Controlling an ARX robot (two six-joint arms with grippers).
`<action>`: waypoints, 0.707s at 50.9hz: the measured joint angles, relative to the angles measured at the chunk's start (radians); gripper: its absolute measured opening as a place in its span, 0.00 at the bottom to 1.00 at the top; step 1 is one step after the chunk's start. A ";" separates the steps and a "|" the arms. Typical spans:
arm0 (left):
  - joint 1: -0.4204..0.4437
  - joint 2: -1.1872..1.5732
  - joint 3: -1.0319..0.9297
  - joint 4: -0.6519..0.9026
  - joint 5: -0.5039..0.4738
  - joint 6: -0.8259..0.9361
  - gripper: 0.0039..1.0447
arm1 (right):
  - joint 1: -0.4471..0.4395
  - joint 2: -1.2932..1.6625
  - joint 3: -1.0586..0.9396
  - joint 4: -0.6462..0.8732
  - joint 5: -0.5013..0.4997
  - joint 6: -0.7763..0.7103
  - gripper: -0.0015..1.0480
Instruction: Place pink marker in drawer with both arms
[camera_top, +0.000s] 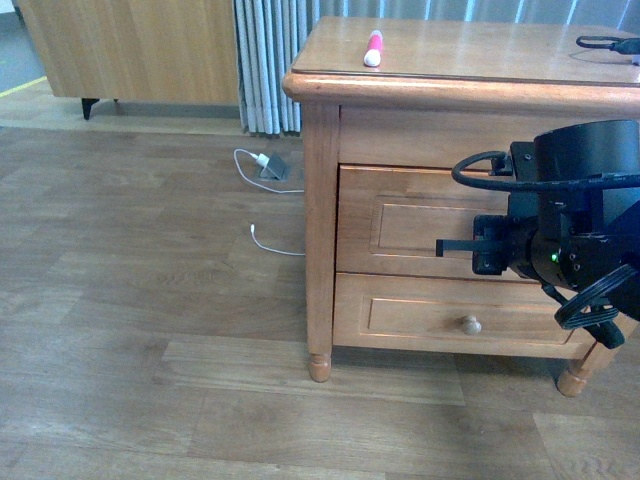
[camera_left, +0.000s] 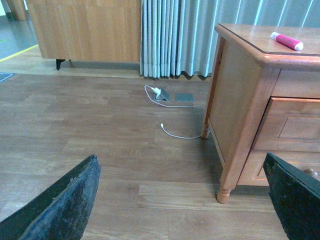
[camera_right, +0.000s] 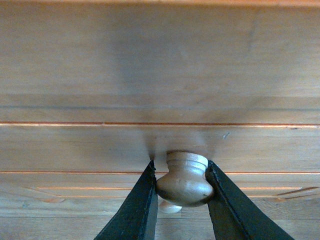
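The pink marker (camera_top: 373, 48) lies on top of the wooden cabinet (camera_top: 320, 240), near its front left corner, and also shows in the left wrist view (camera_left: 286, 41). The upper drawer (camera_top: 410, 225) looks flush with the cabinet front. My right arm (camera_top: 570, 230) stands in front of it and hides its knob in the front view. In the right wrist view my right gripper (camera_right: 180, 164) is shut on the round drawer knob (camera_right: 184, 180), one finger on each side. My left gripper (camera_left: 180, 157) hangs open over the floor, left of the cabinet, holding nothing.
The lower drawer (camera_top: 420, 315) with its own knob (camera_top: 470, 324) sits below. A white charger (camera_top: 262, 160) and its cable (camera_top: 270, 245) lie on the wood floor left of the cabinet. A black cable (camera_top: 605, 43) rests on the cabinet top at right. Curtains (camera_top: 270, 60) hang behind.
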 joint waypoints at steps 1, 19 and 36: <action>0.000 0.000 0.000 0.000 0.000 0.000 0.94 | 0.000 -0.006 -0.011 0.000 -0.002 0.002 0.22; 0.000 0.000 0.000 0.000 0.000 0.000 0.94 | 0.030 -0.206 -0.310 0.016 -0.055 0.070 0.22; 0.000 0.000 0.000 0.000 0.000 0.000 0.94 | 0.077 -0.436 -0.584 0.018 -0.092 0.133 0.44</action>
